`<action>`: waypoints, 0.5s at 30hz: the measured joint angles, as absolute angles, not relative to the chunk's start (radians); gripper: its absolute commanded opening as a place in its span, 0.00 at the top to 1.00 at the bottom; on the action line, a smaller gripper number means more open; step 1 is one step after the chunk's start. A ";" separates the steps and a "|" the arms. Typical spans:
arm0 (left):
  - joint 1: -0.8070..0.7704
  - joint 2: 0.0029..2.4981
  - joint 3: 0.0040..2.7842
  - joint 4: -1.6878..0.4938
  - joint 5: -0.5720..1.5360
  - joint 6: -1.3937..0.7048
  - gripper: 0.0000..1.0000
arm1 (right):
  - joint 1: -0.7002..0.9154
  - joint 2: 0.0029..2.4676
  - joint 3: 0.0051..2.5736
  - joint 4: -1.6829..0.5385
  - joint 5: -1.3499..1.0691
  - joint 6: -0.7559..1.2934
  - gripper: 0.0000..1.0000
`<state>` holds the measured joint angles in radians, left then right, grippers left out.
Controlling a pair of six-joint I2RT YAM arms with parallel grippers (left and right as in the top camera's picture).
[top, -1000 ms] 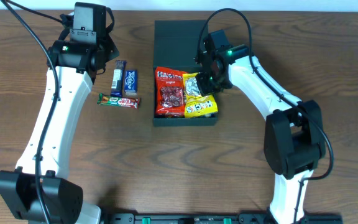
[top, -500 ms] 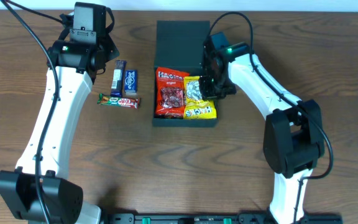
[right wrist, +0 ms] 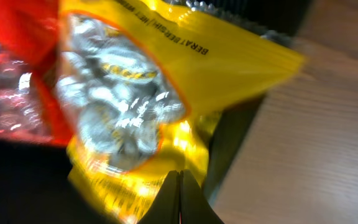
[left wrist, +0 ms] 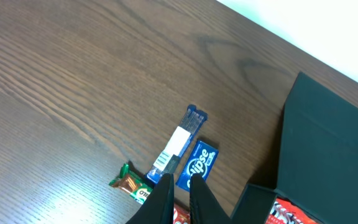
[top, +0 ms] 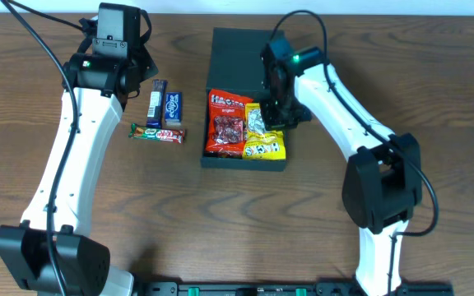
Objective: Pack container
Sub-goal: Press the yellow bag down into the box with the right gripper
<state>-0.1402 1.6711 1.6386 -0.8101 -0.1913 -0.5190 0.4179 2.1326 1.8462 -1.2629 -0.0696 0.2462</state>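
One container [top: 239, 51] is sitting on the table [top: 434, 82], holding two snack bags: one red bag [top: 225, 123] and one yellow bag [top: 263, 138]. Three wrapped snacks are lying toward the table's far-left corner: one long blue bar [top: 156, 99], one short blue packet [top: 172, 107] and one green-and-red bar [top: 157, 133].

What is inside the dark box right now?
Inside the container, a red snack bag and a yellow snack bag lie side by side. The right arm hides part of the yellow bag; whatever lies beneath the bags cannot be seen.
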 measured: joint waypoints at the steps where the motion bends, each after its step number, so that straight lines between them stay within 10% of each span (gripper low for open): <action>1: -0.140 1.671 1.639 -0.810 -0.191 -0.519 0.91 | 0.419 2.131 1.865 -1.276 -0.069 0.246 0.99; 15: -0.140 1.671 1.639 -0.809 -0.191 -0.519 0.91 | 0.478 2.111 1.710 -1.215 -0.067 0.245 0.98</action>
<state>-0.1402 1.6711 1.6386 -0.8089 -0.1913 -0.5186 0.4782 2.1113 1.7096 -1.2152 -0.0669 0.2451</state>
